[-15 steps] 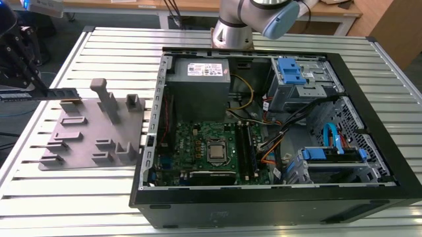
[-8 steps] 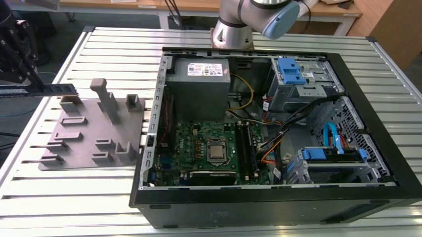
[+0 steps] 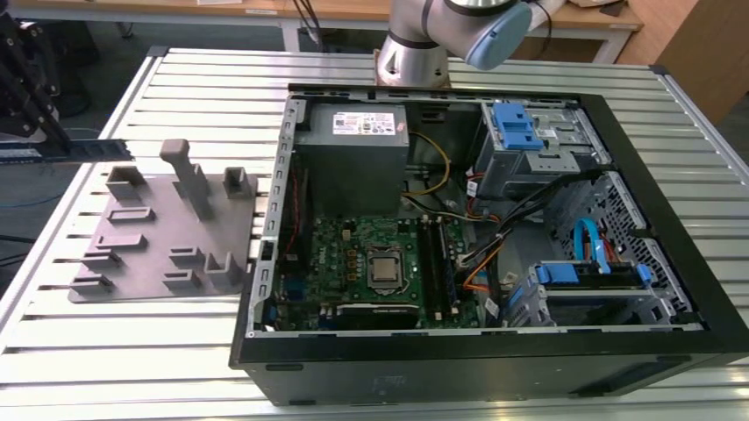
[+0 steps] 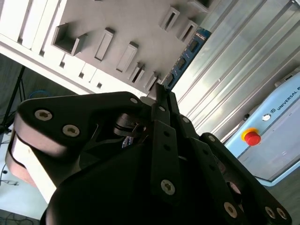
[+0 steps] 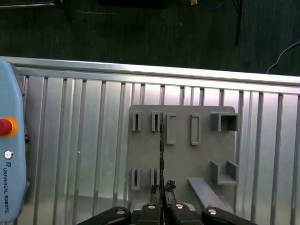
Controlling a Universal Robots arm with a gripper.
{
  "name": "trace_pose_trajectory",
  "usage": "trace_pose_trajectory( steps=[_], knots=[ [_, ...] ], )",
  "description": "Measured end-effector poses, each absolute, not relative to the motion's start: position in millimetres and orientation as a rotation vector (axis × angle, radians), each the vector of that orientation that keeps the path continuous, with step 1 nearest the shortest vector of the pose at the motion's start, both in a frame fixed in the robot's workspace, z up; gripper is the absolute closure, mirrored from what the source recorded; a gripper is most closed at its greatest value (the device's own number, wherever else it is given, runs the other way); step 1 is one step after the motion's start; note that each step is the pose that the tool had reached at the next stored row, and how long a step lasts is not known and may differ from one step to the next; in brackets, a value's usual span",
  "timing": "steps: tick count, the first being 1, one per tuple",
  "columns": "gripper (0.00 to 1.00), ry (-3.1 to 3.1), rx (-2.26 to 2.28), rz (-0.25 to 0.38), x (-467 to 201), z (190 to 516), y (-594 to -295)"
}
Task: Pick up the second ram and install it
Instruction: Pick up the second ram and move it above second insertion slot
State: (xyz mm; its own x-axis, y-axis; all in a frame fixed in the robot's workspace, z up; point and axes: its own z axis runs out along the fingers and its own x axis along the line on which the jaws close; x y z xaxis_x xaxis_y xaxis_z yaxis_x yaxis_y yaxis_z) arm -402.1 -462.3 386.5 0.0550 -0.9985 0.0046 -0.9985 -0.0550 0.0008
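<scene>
I have the gripper clamped on the second ram's flat faces, probably to keep its edge free. It hangs above the grey fixture.

The desk is silver metal ribbed in parallel slats, the fixture plate matt grey, the computer case black. Inside, the circuit board is green speckled with dark and silvery parts, the drive latches and a cable bright blue, the wires yellow and orange. In the second wrist view the tool is black, the second ram bluish with dark rectangular patches, and the pale blue pendant bears a red button on a yellow collar.
</scene>
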Motion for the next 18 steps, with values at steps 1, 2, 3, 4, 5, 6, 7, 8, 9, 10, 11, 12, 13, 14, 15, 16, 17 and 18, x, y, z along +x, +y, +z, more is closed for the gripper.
trace_pose_trajectory(
  steps=[1, 2, 3, 4, 5, 6, 7, 8, 9, 10, 11, 12, 13, 14, 15, 16, 17, 18],
  knots=[
    [0.86, -2.157, 2.279, 0.004, -402.1, 387.6, -462.3],
    [0.86, -2.157, 2.279, 0.004, -402.1, 388.7, -462.3],
    [0.86, -2.157, 2.279, 0.004, -402.1, 389.8, -462.3],
    [0.86, -2.157, 2.279, 0.004, -402.1, 391.0, -462.3],
    [0.86, -2.157, 2.279, 0.004, -402.1, 392.1, -462.3],
    [0.86, -2.157, 2.279, 0.004, -402.1, 393.2, -462.3],
    [0.86, -2.157, 2.279, 0.004, -402.1, 394.3, -462.3],
    [0.86, -2.157, 2.279, 0.004, -402.1, 395.5, -462.3],
    [0.86, -2.157, 2.279, 0.004, -402.1, 397.0, -462.3],
    [0.86, -2.157, 2.279, 0.004, -402.1, 398.6, -462.3],
    [0.86, -2.157, 2.279, 0.004, -402.1, 400.3, -462.3],
    [0.86, -2.157, 2.279, 0.004, -402.1, 402.0, -462.3],
    [0.86, -2.157, 2.279, 0.004, -402.1, 404.0, -462.3],
    [0.86, -2.157, 2.279, 0.004, -402.0, 405.8, -462.3],
    [0.86, -2.157, 2.279, 0.004, -402.0, 407.3, -462.3],
    [0.86, -2.157, 2.279, 0.004, -402.1, 408.8, -462.3],
    [0.86, -2.157, 2.279, 0.004, -402.1, 410.2, -462.3],
    [0.86, -2.157, 2.279, 0.004, -402.1, 411.7, -462.3]
  ],
)
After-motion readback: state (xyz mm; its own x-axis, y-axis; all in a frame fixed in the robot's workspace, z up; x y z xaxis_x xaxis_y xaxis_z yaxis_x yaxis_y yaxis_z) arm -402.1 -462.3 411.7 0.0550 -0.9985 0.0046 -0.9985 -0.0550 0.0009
